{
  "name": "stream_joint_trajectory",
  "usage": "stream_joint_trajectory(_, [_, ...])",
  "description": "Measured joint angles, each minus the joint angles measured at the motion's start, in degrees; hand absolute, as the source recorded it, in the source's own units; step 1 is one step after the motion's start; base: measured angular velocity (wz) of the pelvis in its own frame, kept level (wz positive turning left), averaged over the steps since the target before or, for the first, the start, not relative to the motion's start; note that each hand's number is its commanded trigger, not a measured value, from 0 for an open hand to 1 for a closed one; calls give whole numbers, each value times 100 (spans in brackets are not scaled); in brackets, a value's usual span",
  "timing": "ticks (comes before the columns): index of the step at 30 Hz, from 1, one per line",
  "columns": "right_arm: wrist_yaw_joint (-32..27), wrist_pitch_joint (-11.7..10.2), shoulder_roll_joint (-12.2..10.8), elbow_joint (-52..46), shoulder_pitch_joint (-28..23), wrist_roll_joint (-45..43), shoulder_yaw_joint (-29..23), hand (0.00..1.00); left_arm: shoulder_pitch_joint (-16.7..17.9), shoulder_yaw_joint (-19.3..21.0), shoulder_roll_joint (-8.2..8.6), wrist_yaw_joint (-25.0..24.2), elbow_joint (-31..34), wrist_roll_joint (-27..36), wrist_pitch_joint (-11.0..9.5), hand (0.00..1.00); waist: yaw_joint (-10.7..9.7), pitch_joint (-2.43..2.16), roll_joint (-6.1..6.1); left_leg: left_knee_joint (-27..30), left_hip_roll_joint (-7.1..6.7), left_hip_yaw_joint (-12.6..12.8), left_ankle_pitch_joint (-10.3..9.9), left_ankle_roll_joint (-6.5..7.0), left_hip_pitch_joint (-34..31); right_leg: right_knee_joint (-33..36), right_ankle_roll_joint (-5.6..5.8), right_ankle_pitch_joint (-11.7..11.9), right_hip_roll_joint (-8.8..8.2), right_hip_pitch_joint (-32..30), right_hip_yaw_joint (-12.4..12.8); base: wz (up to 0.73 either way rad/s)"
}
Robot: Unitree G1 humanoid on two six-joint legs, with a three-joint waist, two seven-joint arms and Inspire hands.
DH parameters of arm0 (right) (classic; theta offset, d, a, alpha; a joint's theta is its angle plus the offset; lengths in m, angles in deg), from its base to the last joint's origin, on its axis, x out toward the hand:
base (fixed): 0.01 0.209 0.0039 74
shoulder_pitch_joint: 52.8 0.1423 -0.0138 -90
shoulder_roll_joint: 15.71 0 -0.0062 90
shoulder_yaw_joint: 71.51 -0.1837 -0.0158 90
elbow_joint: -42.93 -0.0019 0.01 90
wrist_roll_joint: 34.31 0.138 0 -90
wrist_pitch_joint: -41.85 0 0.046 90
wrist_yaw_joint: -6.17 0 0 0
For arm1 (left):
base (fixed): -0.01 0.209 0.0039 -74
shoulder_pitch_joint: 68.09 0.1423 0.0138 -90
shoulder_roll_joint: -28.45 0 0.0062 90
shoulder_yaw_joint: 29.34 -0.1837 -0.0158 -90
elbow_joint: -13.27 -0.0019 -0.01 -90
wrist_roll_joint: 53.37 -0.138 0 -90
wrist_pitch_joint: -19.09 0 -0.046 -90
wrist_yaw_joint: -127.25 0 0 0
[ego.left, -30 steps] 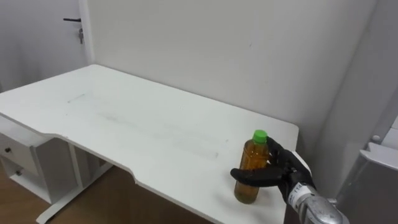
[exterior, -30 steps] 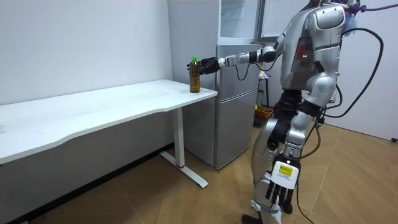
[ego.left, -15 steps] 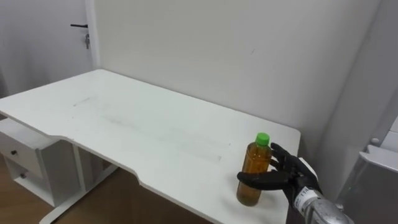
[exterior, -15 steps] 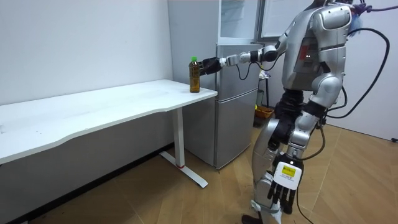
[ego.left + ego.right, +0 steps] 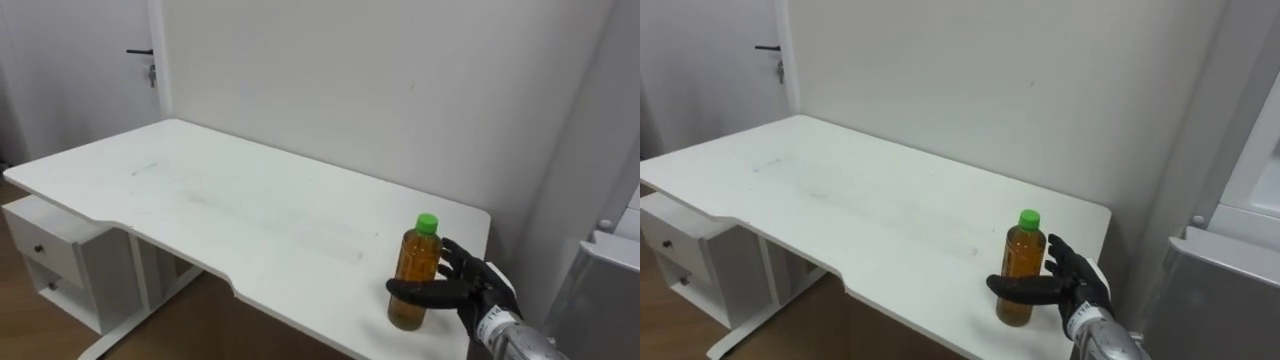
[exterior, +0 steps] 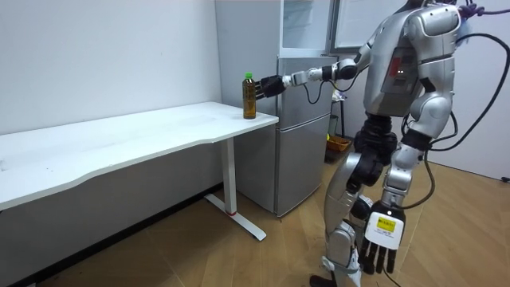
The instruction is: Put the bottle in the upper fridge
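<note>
Room view: L hand (image 6: 381, 241) hanging slack

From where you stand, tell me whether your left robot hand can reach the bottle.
Probably not: the left robot hand hangs low by your leg, far from the table, and the right robot hand is open around the bottle.

An amber bottle (image 6: 249, 97) with a green cap stands upright on the table (image 6: 143, 135), at its end corner. The robot stands beyond that end, right arm stretched level, right hand (image 6: 268, 84) open around the bottle. A grey fridge (image 6: 303, 143) stands just past the table's end. The left hand (image 6: 379, 253) hangs below tabletop height, fingers straight.
</note>
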Motion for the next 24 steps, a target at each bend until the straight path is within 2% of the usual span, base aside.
stream_joint_trajectory(4, [-4,-6,78,0,0,188,3,0,19,-10,0,8,2,2,-25,0,15,2,29,-5,-9,-28,1,2,-39,6,1,1,-5,-27,-33,5])
stream_joint_trajectory(9, [-13,-6,251,0,0,247,10,0,38,-15,1,9,13,2,-25,0,13,-33,133,-15,-12,-87,5,-5,-99,12,1,0,-3,-62,-89,5])
stream_joint_trajectory(24, [-25,-6,298,165,1,301,13,0,48,-13,0,24,25,10,-19,0,13,-15,122,-6,-37,-117,8,-2,-169,14,6,-42,-28,-115,-156,1])
